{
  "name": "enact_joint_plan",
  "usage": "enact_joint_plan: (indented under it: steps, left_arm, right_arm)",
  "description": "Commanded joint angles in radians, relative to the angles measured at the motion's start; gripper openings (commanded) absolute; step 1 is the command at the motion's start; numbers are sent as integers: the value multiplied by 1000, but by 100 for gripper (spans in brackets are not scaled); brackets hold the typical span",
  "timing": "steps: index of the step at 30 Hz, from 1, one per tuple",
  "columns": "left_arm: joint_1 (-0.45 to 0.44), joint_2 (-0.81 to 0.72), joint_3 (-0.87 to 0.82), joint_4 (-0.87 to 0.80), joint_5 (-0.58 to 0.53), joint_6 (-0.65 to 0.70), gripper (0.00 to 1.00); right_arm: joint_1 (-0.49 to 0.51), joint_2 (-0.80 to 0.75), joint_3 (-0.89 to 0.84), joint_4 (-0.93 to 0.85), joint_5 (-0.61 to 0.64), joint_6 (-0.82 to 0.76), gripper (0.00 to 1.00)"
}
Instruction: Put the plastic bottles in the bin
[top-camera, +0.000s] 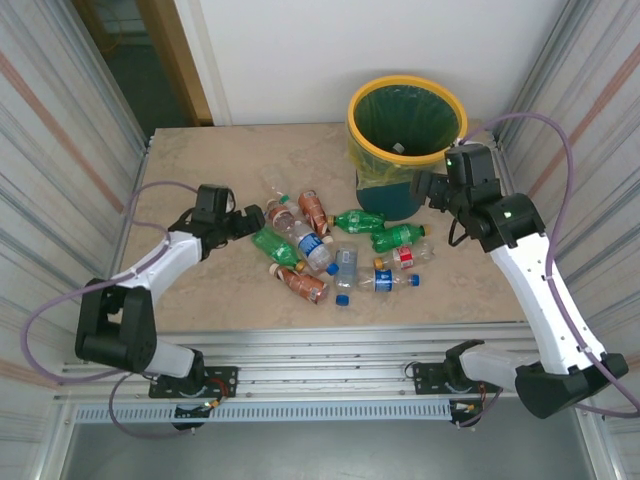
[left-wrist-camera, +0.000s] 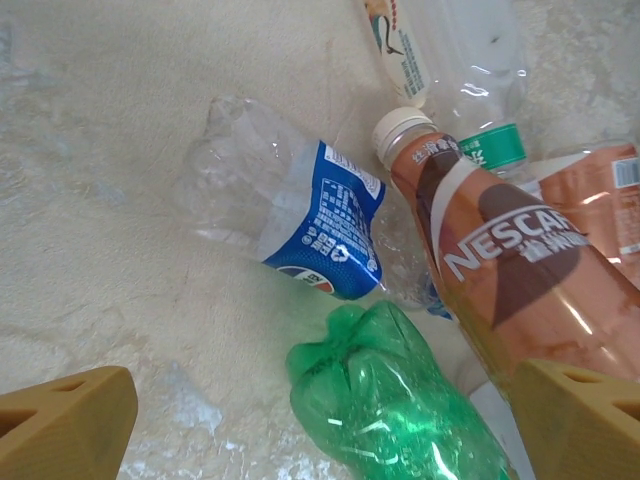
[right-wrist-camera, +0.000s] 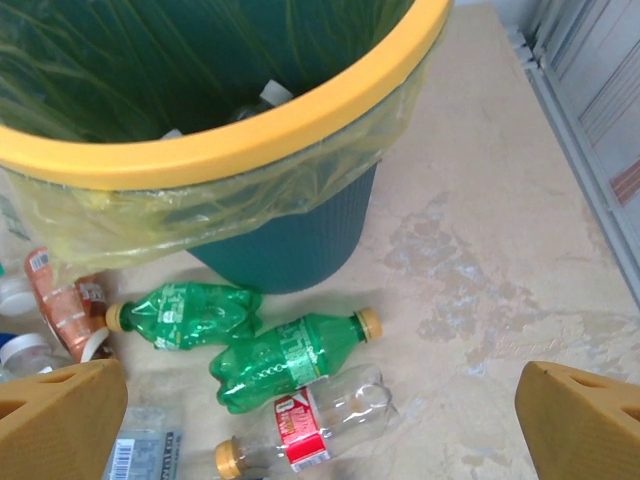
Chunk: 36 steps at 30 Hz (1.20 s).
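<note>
My left pincer (top-camera: 247, 221) is spread wide and empty, a green bottle (left-wrist-camera: 390, 400) and a brown Nescafe bottle (left-wrist-camera: 500, 270) just ahead. My right pincer (top-camera: 430, 188), also spread, hovers beside the bin (top-camera: 385, 200), with plastic bottles (right-wrist-camera: 290, 355) on the counter (top-camera: 200, 290) beneath.

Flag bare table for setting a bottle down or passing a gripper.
Bare: the far-left table between the left wall and the bin; the near-right corner beside the bottles; the strip right of the bin. Crowded: centre pile, reaching the bin's foot.
</note>
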Motion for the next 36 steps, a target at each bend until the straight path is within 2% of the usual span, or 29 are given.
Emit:
enact_joint_plan:
  steps: [1, 7, 16, 21, 33, 36]
  left_arm:
    - [6, 42, 64, -25, -34, -31, 96]
    - [17, 104, 107, -41, -71, -135, 96]
    - [22, 189, 152, -36, -100, -303, 85]
    - [22, 233, 155, -19, -93, -381, 83]
    - [22, 339, 198, 16, -65, -427, 83]
    - [21, 367, 212, 24, -56, -426, 78]
  right_arm:
    - [13, 2, -33, 28, 5, 42, 98]
    - [19, 25, -37, 32, -25, 52, 98]
    - [17, 11, -62, 73, -46, 53, 98]
    - [17, 37, -44, 67, -55, 47, 98]
    - [8, 45, -55, 87, -88, 46, 98]
    - [6, 44, -60, 87, -87, 48, 98]
